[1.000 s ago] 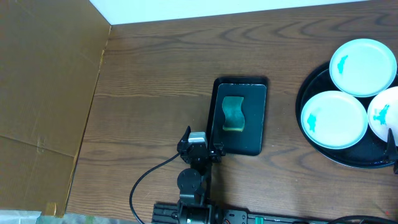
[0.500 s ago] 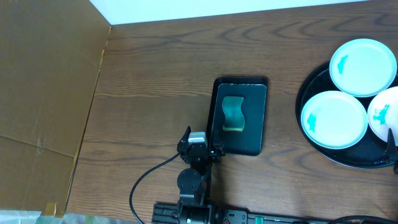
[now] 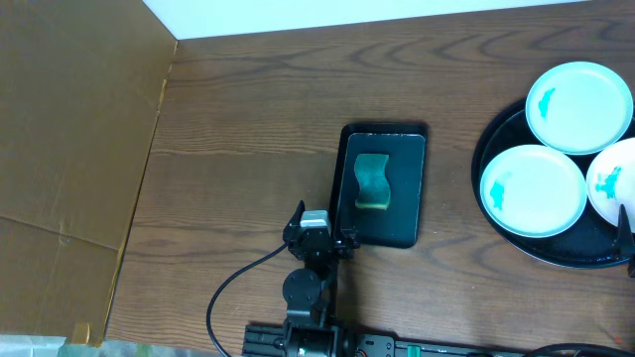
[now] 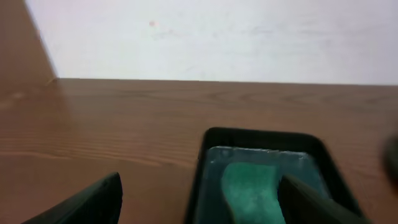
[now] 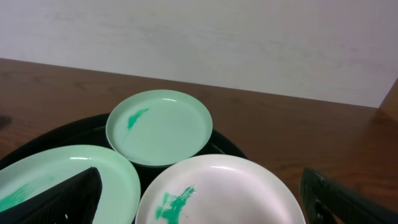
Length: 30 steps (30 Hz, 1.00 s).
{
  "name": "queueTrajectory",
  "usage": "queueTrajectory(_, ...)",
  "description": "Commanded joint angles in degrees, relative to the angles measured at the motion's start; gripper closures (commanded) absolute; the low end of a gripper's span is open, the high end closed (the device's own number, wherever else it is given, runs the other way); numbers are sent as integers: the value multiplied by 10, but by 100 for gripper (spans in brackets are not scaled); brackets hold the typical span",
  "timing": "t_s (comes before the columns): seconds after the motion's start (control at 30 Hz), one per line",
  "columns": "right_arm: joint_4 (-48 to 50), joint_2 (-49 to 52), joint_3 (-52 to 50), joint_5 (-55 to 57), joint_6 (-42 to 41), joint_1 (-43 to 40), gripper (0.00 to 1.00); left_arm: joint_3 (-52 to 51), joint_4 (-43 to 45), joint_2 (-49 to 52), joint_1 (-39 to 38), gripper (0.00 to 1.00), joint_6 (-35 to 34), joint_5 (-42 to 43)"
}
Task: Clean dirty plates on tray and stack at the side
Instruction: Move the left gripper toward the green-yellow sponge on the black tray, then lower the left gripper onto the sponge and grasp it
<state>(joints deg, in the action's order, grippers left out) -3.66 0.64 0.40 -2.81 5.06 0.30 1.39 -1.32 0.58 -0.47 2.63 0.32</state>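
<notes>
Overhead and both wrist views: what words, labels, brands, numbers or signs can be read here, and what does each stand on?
None can be read in any view.
The dirty plates bear only teal smears, no writing.
The round tray, the rectangular tray and the sponge are unmarked.
The pale block on the left arm is too small to tell if it bears print.

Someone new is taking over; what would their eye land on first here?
The three dirty plates, white with teal smears, crowded on the round black tray at the overhead view's right edge. Next, the green sponge lying in the small rectangular tray at the centre.
</notes>
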Motion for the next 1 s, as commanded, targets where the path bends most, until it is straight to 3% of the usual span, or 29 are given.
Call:
queueTrajectory(0.0, 32, -4, -1, 0, 7, 5, 1, -12, 14, -3, 3, 20, -82, 123)
queueTrajectory(0.1, 116, -4, -1, -108, -89, 5, 1, -12, 71, -3, 3, 20, -199, 315)
queueTrajectory(0.2, 162, -4, -1, -221, -190, 5, 1, -12, 146, -3, 3, 20, -263, 403)
queueTrajectory(0.37, 205, -4, -1, -294, -282, 5, 1, -12, 300, -3, 3, 20, -307, 411)
queueTrajectory(0.47, 305, -4, -1, -274, -324, 5, 1, -7, 394, -3, 3, 20, -308, 409)
queueTrajectory(0.6, 469, -3, 1, -234, -333, 5, 1, 31, 406, 0, 3, 20, -297, 361)
queueTrajectory(0.7, 490, -2, 33, -172, -309, 5, 1, 84, 373, 23, 3, 20, -246, 325)
queueTrajectory(0.77, 432, 7, 85, -171, -249, 5, 1, 144, 303, 58, 3, 20, -189, 317)
queueTrajectory(0.9, 200, 71, 242, -143, -149, 5, 1, 308, 76, 184, 3, 20, -85, 302)
queueTrajectory(0.97, 76, 128, 330, -112, -131, 5, 1, 406, -63, 268, 3, 20, -81, 266)
